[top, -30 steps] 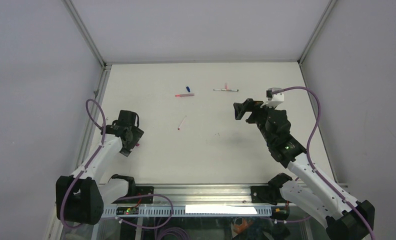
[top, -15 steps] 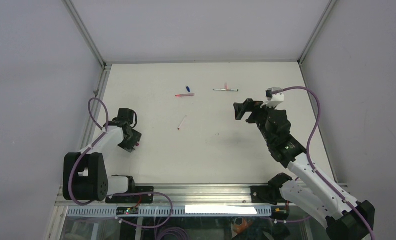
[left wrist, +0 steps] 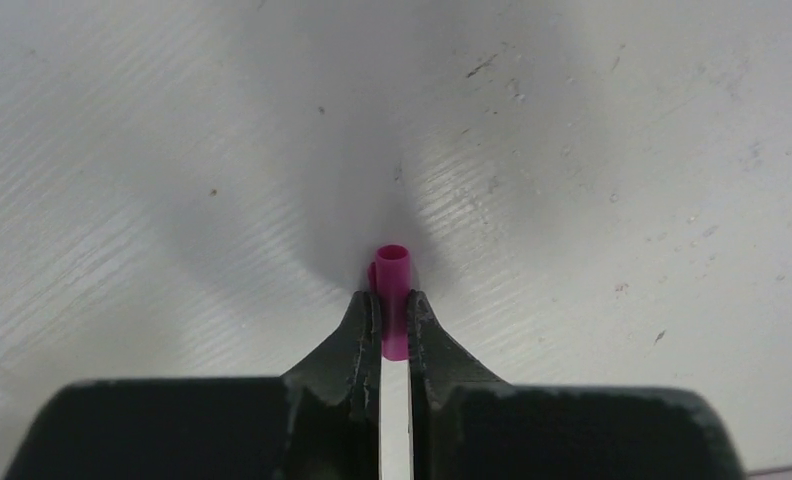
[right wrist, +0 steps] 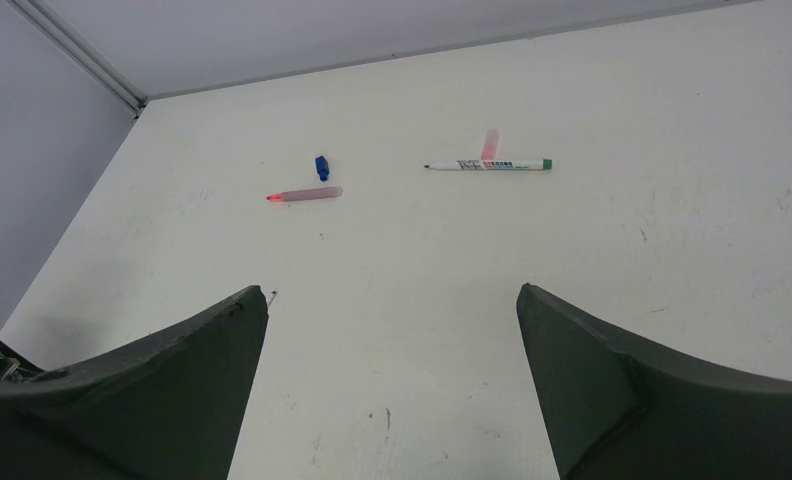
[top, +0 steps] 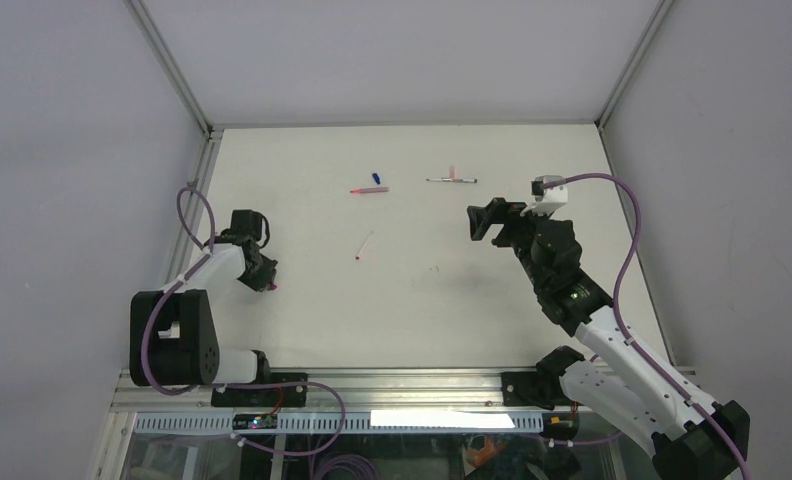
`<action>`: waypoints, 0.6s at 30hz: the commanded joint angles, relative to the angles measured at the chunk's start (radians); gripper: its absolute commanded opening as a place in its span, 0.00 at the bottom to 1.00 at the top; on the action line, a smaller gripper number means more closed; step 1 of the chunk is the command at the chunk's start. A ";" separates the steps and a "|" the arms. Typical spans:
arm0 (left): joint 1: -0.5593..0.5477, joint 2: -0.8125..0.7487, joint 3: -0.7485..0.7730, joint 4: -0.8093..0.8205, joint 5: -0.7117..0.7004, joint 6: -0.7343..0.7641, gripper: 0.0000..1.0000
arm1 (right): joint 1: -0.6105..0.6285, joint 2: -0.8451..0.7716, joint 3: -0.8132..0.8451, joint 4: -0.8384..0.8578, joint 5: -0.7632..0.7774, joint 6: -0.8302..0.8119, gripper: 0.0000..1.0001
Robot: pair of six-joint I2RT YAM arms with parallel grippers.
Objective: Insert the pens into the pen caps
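Left gripper (left wrist: 393, 300): jaws pinched tight on a short magenta plastic tube cap (left wrist: 392, 265), low at the left side of the white table (left wrist: 622, 150). Judged to be gripped by the rear so the mouth is free for a pen.
Cap look: glossy and hollow, with the open mouth facing away from the fingers. A white strip lies behind it, barrel or table, unclear.
Right gripper (right wrist: 392, 400): spread wide, empty, hovering; likely waiting.
Loose stock: a blue cap (right wrist: 321, 167) beside a pink-tipped translucent pen (right wrist: 305, 194); a pale pink cap (right wrist: 489, 144) touching a white green-ended pen (right wrist: 488, 165).
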 commanded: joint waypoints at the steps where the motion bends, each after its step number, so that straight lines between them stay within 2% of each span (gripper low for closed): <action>1: 0.010 0.114 -0.028 0.167 0.155 0.129 0.00 | 0.007 -0.008 -0.002 0.048 0.013 -0.011 0.99; 6: -0.018 0.146 0.097 0.216 0.386 0.330 0.00 | 0.006 -0.001 -0.002 0.051 0.009 -0.006 0.99; 11: -0.204 0.181 0.322 0.162 0.347 0.512 0.00 | 0.005 0.009 0.002 0.053 0.001 -0.003 0.99; 18: -0.439 0.415 0.724 0.049 0.387 0.780 0.00 | 0.005 0.011 0.017 0.028 0.001 -0.011 0.99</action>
